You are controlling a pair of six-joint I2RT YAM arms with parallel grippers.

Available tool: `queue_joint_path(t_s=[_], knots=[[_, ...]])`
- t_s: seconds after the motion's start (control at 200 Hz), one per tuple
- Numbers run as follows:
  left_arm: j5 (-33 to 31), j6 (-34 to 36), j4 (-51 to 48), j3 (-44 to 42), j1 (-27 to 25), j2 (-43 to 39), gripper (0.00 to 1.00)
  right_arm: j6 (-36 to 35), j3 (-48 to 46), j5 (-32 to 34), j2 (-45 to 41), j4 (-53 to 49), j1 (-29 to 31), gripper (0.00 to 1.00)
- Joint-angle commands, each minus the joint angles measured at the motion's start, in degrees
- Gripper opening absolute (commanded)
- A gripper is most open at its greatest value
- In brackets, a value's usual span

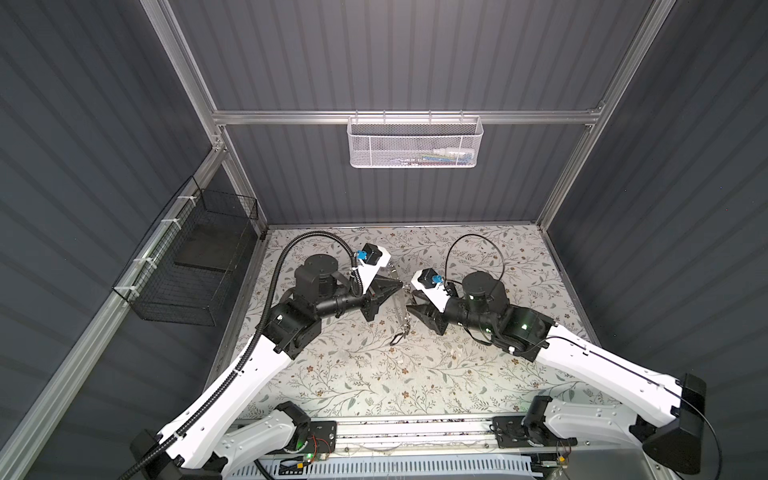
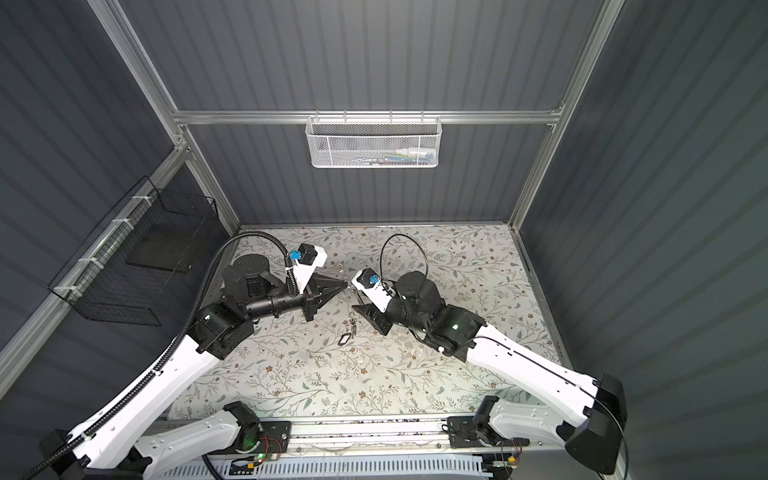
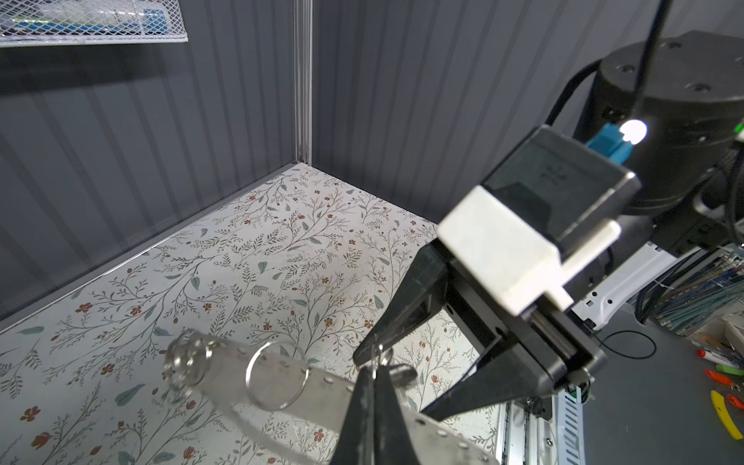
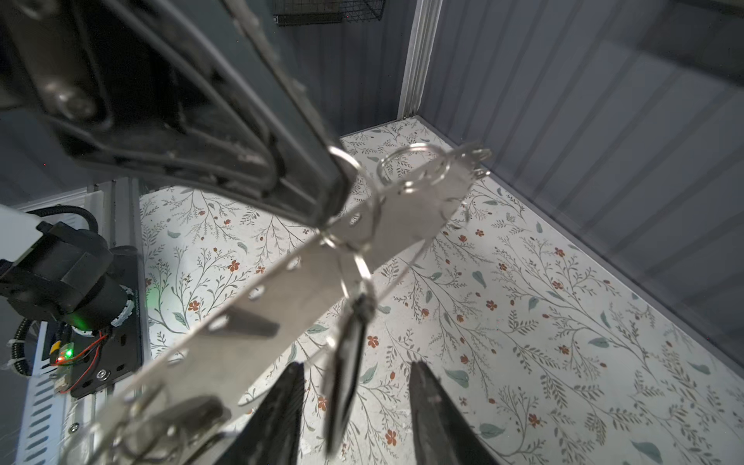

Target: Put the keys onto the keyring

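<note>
floral-patterned table [image 1: 374, 374] inside grey walls. left gripper [image 3: 373, 376], jaws pressed together, pinches the tilted keyring [image 4: 282, 298] above it. right gripper [image 4: 356, 364] jaws are spread; a black key [image 4: 354, 322] hangs on a split ring between them.

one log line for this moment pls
left gripper: shut on keyring, aloft | right gripper: open, fingers astride key | key: hangs from split ring

Dark grey ribbed walls [image 1: 395, 54], aluminium frame [image 1: 291, 117], white mesh basket [image 1: 374, 145] at back, black wire basket [image 1: 166, 307] left, floral tabletop [image 1: 374, 374].
</note>
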Motion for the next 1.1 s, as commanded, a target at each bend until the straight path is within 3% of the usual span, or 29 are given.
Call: queue_joint_path(t_s=[0.0,0.225,0.385,0.76,0.951,1.096], knots=[[1.47,-1.81,3.97,-0.24,0.10,0.06,0.00,5.16,-1.71,-1.53,-4.17,5.08,-2.45,0.46],[1.15,-4.74,8.69,-2.51,0.10,-0.41,0.00,18.66,-8.04,-17.76,-10.94,18.05,-13.44,0.49],[2.29,-6.52,11.15,-2.65,0.11,0.50,0.00,23.06,-4.58,-25.46,-7.60,21.54,-14.29,0.49],[3.72,-8.65,14.14,-2.75,0.10,1.40,0.00,27.75,-0.89,-31.94,2.04,26.50,-14.55,0.36],[4.51,-8.92,14.49,-2.78,0.10,1.44,0.00,29.27,-1.44,-34.01,3.44,27.88,-14.66,0.33],[5.06,-9.09,14.47,-2.73,0.10,1.56,0.00,29.93,-1.42,-34.78,4.61,28.47,-14.67,0.24]])
